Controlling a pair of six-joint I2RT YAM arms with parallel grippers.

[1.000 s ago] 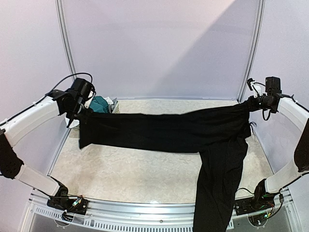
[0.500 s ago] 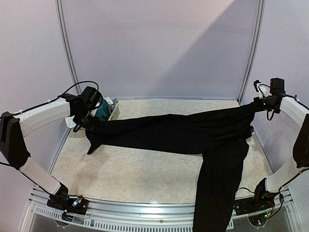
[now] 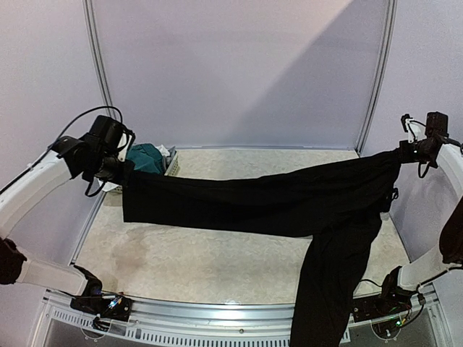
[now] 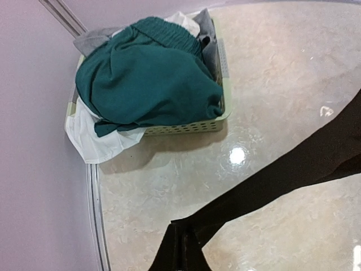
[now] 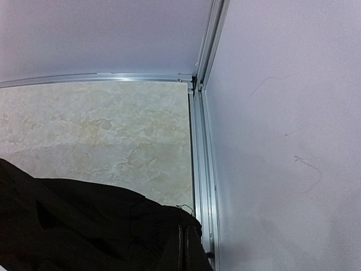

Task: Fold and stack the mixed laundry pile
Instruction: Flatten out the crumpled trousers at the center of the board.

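Long black trousers (image 3: 253, 201) hang stretched in the air across the table between both arms. My left gripper (image 3: 123, 170) is shut on the cuff end of one leg (image 4: 186, 240) at the left. My right gripper (image 3: 406, 150) is shut on the waistband (image 5: 186, 243) at the far right, close to the wall. The second leg (image 3: 329, 282) dangles down past the table's front edge. The rest of the laundry pile lies in a basket at the back left: dark teal-green shorts (image 4: 146, 79) on top and a white cloth (image 4: 93, 141) spilling over the side.
The small pale perforated basket (image 4: 186, 127) stands in the table's back left corner against the wall rail (image 4: 93, 203). A metal corner post (image 5: 203, 169) and the right wall lie just beside my right gripper. Bare marbled tabletop (image 3: 217, 260) shows below the trousers.
My left gripper has swung up and out to the left and my right gripper further right, pulling the held trouser leg taut and lifting its cuff off the table.
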